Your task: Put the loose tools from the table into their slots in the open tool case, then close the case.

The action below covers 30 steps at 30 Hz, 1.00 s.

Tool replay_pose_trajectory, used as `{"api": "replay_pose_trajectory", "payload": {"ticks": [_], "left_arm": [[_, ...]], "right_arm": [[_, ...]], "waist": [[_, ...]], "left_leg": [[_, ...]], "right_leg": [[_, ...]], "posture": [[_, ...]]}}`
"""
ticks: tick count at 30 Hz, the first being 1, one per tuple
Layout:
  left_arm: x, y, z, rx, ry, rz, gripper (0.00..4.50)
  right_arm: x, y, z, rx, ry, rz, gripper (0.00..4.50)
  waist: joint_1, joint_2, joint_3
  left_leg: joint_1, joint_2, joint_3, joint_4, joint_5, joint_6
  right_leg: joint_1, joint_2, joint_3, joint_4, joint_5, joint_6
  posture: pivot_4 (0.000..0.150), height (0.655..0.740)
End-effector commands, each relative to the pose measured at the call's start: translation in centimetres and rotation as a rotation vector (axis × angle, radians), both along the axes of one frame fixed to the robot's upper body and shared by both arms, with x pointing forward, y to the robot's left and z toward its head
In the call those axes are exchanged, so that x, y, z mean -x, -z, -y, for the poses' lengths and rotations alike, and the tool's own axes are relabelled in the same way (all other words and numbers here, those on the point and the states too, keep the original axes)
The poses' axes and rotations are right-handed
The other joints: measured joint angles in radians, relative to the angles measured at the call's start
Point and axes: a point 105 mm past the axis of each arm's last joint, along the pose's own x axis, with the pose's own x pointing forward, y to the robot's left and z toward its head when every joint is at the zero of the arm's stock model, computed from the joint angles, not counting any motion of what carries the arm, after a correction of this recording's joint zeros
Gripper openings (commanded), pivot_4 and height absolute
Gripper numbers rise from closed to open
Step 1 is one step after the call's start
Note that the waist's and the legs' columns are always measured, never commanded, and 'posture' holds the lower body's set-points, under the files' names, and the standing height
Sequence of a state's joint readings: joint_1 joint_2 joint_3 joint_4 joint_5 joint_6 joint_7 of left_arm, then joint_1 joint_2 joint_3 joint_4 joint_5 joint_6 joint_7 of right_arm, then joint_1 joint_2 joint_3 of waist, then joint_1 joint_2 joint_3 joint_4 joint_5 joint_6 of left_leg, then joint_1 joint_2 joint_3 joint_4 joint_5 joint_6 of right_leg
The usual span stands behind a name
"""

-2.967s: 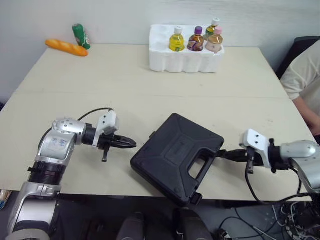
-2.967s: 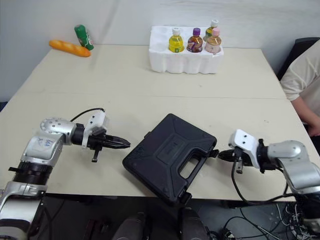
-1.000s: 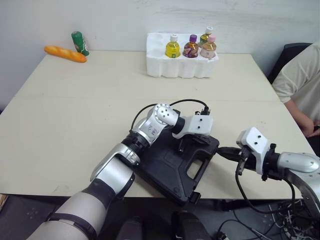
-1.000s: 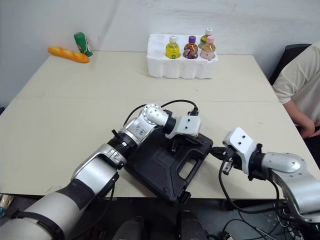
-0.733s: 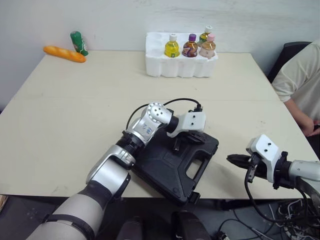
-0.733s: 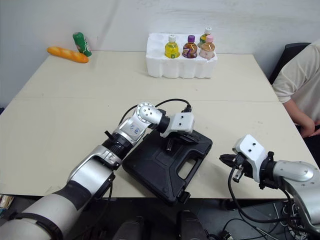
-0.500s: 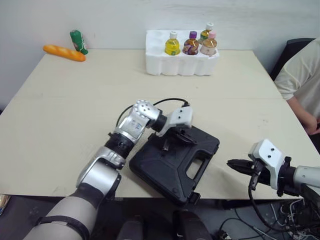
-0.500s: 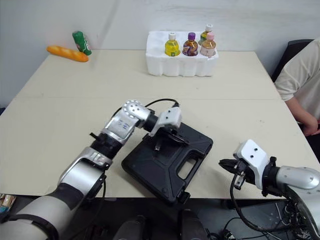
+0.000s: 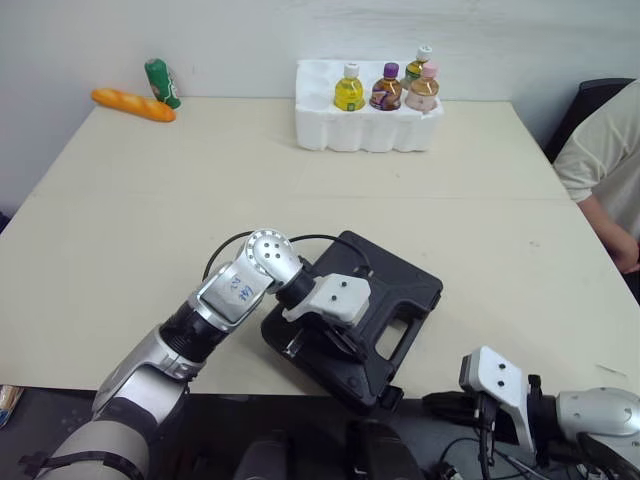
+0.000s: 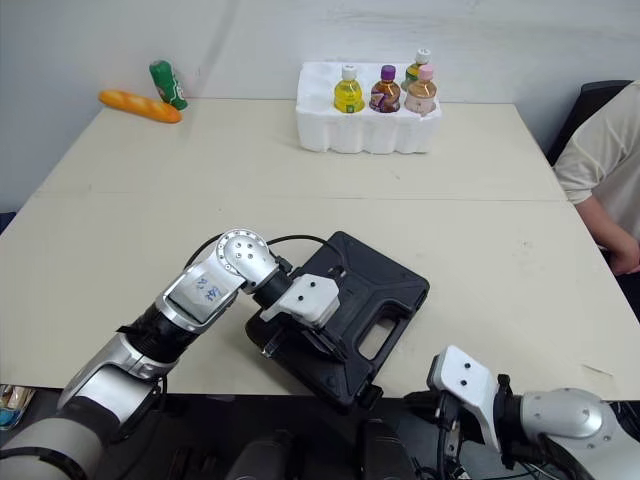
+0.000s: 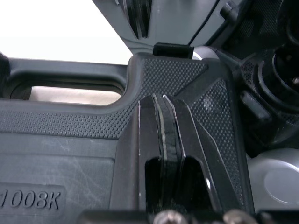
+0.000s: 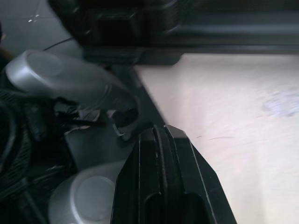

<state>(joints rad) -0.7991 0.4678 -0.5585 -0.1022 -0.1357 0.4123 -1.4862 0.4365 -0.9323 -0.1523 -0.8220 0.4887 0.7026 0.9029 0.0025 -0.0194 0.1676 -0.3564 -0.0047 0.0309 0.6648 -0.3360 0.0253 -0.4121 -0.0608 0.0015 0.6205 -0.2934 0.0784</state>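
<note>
Since a moment ago the left arm has swung from the middle of the lid down to the near side of the case, and the right arm has moved from over the tabletop out past its front edge.

At the far left of the pale tabletop lie a bread roll and a green can, well apart from the work. The left gripper reaches over the black tool case, which lies shut near the front edge of the tabletop, turned at a slant so its long axis runs from near left to far right. The gripper's fingers are pressed together, holding nothing. In the left wrist view they lie low over the textured lid, pointing toward the handle cutout and a small latch on the front rim. Whether they press on the lid cannot be told.

No loose tools can be seen on the tabletop, so the task looks close to done; securing the latch may be all that remains. For that the right arm is at least as near as the left, though the case lies directly under the left fingers.

The right gripper hangs just past the front edge of the tabletop, to the right of the case and apart from it, fingers closed together and empty. A person's sleeve shows at the far right.
</note>
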Motion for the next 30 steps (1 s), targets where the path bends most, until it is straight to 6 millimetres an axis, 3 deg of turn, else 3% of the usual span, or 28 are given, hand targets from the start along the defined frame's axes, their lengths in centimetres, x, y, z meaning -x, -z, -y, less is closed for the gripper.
{"api": "replay_pose_trajectory", "payload": {"ticks": [1,7,17,21,24,27,30], "left_arm": [[0.5,1.5,-0.3,-0.063,0.009,0.010,0.06],[0.0,3.6,-1.6,-0.167,0.024,0.103,0.06],[-0.6,3.7,-1.1,-0.146,-0.009,0.113,0.06],[-0.7,3.8,-1.2,-0.145,-0.027,0.100,0.06],[-1.0,2.9,-1.2,-0.102,-0.089,0.047,0.06],[-1.5,0.7,-1.6,0.007,-0.165,-0.043,0.06],[-2.5,-2.5,-3.5,0.155,-0.274,-0.167,1.00]], "right_arm": [[0.2,-0.7,-1.3,-0.043,-0.042,0.021,0.00],[-0.5,-1.2,-3.1,-0.132,-0.082,0.016,0.00],[-1.4,-3.1,-5.6,-0.340,-0.062,-0.026,0.00],[-1.7,-2.9,-5.3,-0.285,-0.052,-0.017,0.00],[-2.1,-2.3,-4.2,-0.185,-0.047,0.032,0.00],[-2.4,-2.8,-2.7,-0.140,-0.019,0.087,0.00],[-2.7,-5.1,-0.3,-0.150,0.025,0.135,1.03]], "waist": [[-0.002,0.000,0.000],[-0.003,0.000,-0.001],[-0.008,-0.003,-0.003],[-0.007,-0.003,-0.004],[-0.006,-0.003,-0.004],[-0.003,-0.003,-0.004],[-0.004,-0.002,-0.001]], "left_leg": [[0.000,0.000,0.000,0.000,0.000,0.000],[0.003,0.000,0.000,0.000,0.000,0.000],[0.004,0.001,-0.002,0.000,0.000,0.000],[0.004,0.001,-0.002,0.000,0.001,0.000],[0.004,0.001,-0.002,0.000,0.001,0.000],[0.003,0.001,-0.002,0.000,0.001,0.000],[0.000,0.001,-0.003,0.000,0.001,0.000]], "right_leg": [[0.000,0.000,0.000,0.000,0.000,0.000],[0.003,0.000,0.000,0.000,0.000,-0.001],[0.004,0.000,0.000,0.001,-0.001,-0.001],[0.004,0.000,0.000,0.002,-0.001,-0.002],[0.004,0.000,0.000,0.002,-0.001,-0.002],[0.004,-0.001,-0.001,0.001,-0.001,-0.002],[0.000,0.000,-0.002,0.001,-0.001,-0.001]], "posture": [[0.150,0.7367],[0.150,0.7367],[0.150,0.7367],[0.150,0.7367],[0.150,0.7367],[0.150,0.7367],[0.150,0.7367]]}}
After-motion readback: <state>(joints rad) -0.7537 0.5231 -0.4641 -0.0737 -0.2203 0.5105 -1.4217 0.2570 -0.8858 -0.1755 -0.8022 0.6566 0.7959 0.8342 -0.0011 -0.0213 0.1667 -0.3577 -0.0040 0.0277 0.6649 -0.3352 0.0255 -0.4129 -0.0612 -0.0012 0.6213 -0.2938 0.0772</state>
